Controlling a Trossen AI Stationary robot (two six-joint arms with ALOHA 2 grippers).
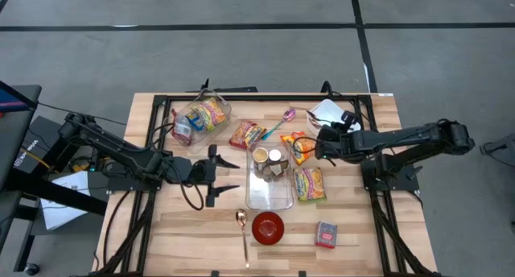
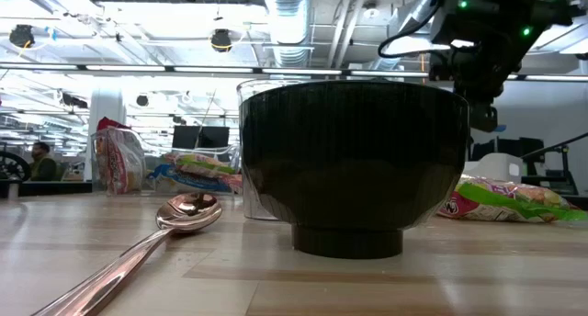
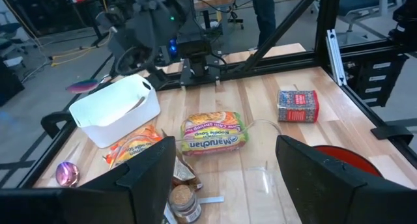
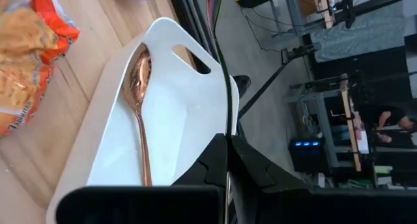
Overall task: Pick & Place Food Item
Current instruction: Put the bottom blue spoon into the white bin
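Tabletop (image 1: 185, 229) layout first, read as a clock from its centre in the high view: your clear container (image 1: 269, 178) sits at the middle, with small jars (image 1: 268, 163) in the end nearer 12 o'clock. The red bowl (image 1: 268, 227) is just past its 6 o'clock end, and the copper spoon (image 1: 242, 235) lies beside the bowl toward 7 o'clock. A green-and-yellow noodle packet (image 1: 309, 183) lies flat at 3 o'clock, just beside the container, and you can see the same packet in the left wrist view (image 3: 214, 135). An orange snack bag (image 1: 295, 145) is at 1 o'clock, a red snack packet (image 1: 246, 134) at 11 o'clock, and a clear bag of packets (image 1: 199, 117) at 10 o'clock. A small red box (image 1: 326, 234) sits at 5 o'clock, well apart from the rest. The white tray (image 1: 328, 112) is out at 2 o'clock; the right wrist view shows a second copper spoon (image 4: 137, 107) lying in it.

Your left tool (image 1: 228, 175) is at 9 o'clock, near the container, its fingers spread wide with nothing between them. Your right tool (image 1: 319, 143) is at 2 o'clock, over the white tray; its fingers look pressed together, gripping the thin handle of a shiny purple spoon.
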